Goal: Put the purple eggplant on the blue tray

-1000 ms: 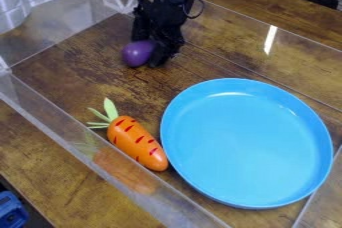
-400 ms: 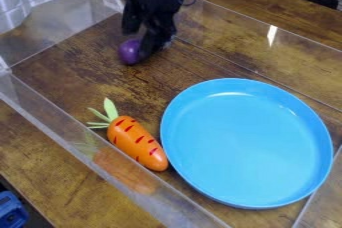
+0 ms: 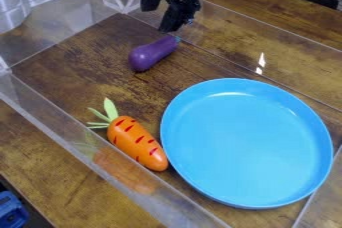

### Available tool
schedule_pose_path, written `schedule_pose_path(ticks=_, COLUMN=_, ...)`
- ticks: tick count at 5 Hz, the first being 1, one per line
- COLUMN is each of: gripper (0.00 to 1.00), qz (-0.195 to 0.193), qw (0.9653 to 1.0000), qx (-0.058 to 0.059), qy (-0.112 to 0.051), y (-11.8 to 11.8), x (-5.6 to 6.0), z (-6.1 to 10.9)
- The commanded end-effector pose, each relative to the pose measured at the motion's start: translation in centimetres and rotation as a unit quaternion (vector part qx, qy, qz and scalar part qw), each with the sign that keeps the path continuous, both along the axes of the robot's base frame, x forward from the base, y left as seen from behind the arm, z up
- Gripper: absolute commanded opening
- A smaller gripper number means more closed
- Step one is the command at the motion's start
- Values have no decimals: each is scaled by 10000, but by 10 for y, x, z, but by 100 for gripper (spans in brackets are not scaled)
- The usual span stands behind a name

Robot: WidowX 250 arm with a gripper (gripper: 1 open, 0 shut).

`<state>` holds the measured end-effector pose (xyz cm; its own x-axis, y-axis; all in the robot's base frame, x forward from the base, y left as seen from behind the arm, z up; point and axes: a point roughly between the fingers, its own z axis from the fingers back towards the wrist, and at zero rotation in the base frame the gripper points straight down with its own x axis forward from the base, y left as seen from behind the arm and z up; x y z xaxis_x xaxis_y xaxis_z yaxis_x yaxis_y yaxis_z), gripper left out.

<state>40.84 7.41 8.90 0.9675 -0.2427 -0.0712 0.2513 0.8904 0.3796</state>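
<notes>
Lying on table: 1 purple eggplant (image 3: pixel 154 52), 1 carrot (image 3: pixel 136 141), 1 blue tray (image 3: pixel 249 140); pincer (image 3: pixel 174 10) state unclear.

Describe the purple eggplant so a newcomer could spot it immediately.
Start at the big round blue tray on the wooden table. Look beyond its far-left rim, toward the black end effector: the purple eggplant lies on bare wood just short of it. It is smooth, dark purple and oblong, unlike the orange carrot with green leaves.
</notes>
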Motion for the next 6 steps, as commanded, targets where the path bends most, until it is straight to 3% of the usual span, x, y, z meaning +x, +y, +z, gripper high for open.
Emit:
schedule_pose_path(ticks=1, gripper=100, qz=243, qw=9994, qx=-26, qy=-241, y=22, x=5, z=3)
schedule_pose_path(ticks=2, gripper=100, qz=289, qw=9993, qx=-46, qy=-224, y=33, x=8, z=-9)
schedule_pose_path(ticks=4, gripper=100, qz=178, qw=9994, qx=-153, qy=-237, y=40, x=30, z=-31)
schedule_pose_path(ticks=6, gripper=100, qz=-237, qw=9991, qx=-275, qy=-220, y=51, x=41, z=-56)
